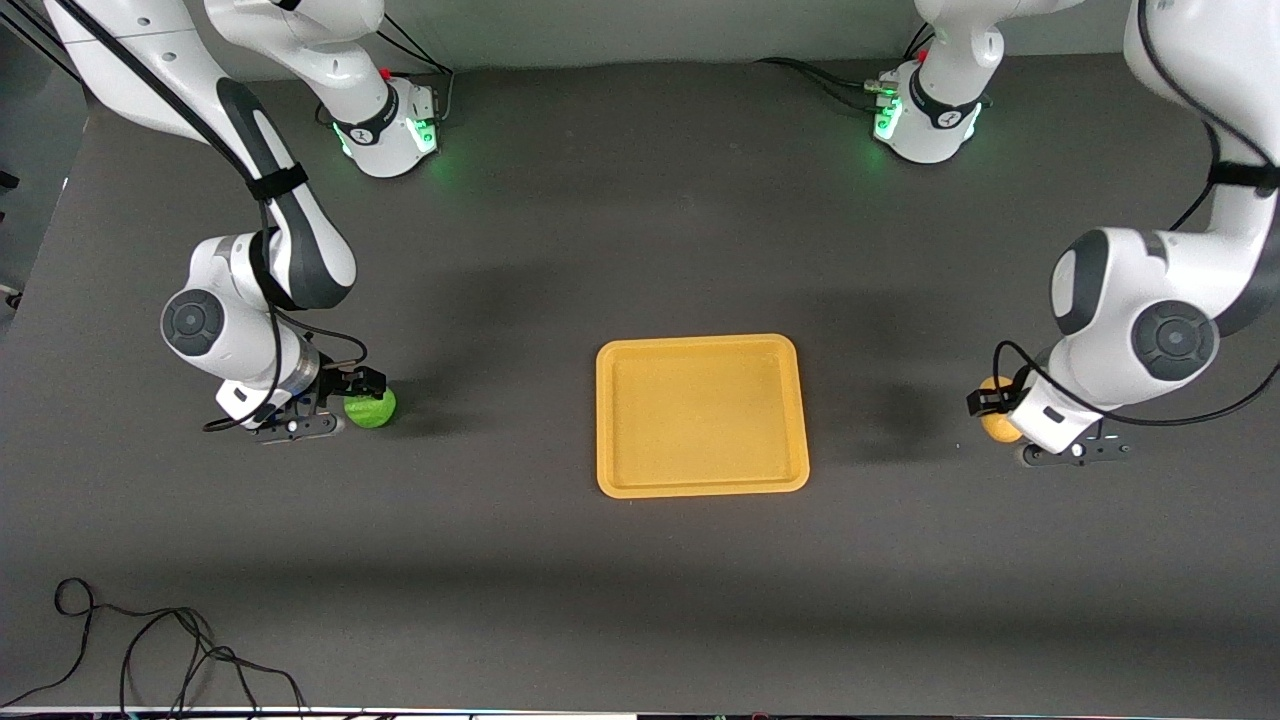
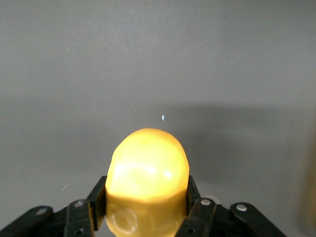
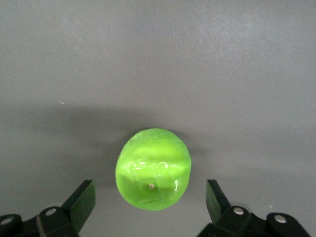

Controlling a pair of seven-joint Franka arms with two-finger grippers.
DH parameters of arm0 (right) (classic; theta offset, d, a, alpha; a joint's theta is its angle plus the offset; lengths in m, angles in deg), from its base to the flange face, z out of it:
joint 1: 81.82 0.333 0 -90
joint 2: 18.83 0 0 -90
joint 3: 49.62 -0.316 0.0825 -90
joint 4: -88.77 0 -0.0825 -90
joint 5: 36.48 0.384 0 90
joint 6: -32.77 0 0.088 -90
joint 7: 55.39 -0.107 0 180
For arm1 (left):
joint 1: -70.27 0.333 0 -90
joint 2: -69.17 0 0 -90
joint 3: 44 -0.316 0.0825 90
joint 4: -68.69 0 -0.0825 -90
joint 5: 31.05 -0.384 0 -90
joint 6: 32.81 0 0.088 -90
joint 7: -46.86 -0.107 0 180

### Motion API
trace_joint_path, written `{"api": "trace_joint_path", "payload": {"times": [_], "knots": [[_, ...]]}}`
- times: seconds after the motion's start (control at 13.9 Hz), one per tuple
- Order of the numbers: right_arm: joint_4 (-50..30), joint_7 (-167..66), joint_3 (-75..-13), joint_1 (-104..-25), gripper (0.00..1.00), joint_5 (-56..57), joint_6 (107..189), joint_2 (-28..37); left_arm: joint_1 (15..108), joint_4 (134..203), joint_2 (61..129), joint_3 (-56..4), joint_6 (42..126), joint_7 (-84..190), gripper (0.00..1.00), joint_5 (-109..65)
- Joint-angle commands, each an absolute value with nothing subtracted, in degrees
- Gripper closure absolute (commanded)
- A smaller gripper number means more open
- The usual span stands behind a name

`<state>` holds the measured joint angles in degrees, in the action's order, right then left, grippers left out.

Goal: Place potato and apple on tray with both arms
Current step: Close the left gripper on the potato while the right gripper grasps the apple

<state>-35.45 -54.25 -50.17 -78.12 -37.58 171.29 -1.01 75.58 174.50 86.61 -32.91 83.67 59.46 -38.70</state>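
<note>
Up above the table [image 1: 640, 600], the left gripper [image 2: 147, 207] pinches the potato [image 2: 148, 173], fingers [image 2: 197, 217] pressed against its sides, at the left arm's end. The right gripper [image 3: 150, 200] is still above the apple [image 3: 153, 168], fingers [image 3: 81, 202] spread wide and clear of it on each side. The tray [image 1: 700, 485] lies bare between both grippers, well apart from each.
</note>
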Motion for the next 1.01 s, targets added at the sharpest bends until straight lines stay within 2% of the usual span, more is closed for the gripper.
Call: {"api": "trace_joint_path", "payload": {"times": [0.0, 0.14, 0.29, 0.72, 0.93], "knots": [[-35.77, -55.04, -49.79, -78.13, 0.01, -39.12, 173.66, 1.12, 70.99, 164.79, 86.22, -33.45, 71.73, 60.74, 1.0, -39.4], [-35.86, -57.31, -49.79, -77.96, 0.05, -39.12, 173.66, 1.3, 67.92, 159.51, 86.31, -33.36, 66.26, 61.35, 1.0, -39.31], [-35.86, -57.67, -49.88, -77.69, 0.1, -39.12, 173.84, 1.56, 64.84, 156.86, 86.48, -33.36, 64.22, 65.11, 1.0, -39.13], [-35.69, -57.76, -49.88, -77.95, 0.1, -38.85, 175.24, 4.02, 55.78, 155.01, 89.46, -33.28, 66.58, 79.88, 1.0, -34.22], [-35.51, -57.85, -49.88, -77.78, 0.42, -38.85, 174.54, 2.54, 52.27, 154.47, 92.36, -33.28, 70.62, 83.33, 1.0, -33.69]]}}
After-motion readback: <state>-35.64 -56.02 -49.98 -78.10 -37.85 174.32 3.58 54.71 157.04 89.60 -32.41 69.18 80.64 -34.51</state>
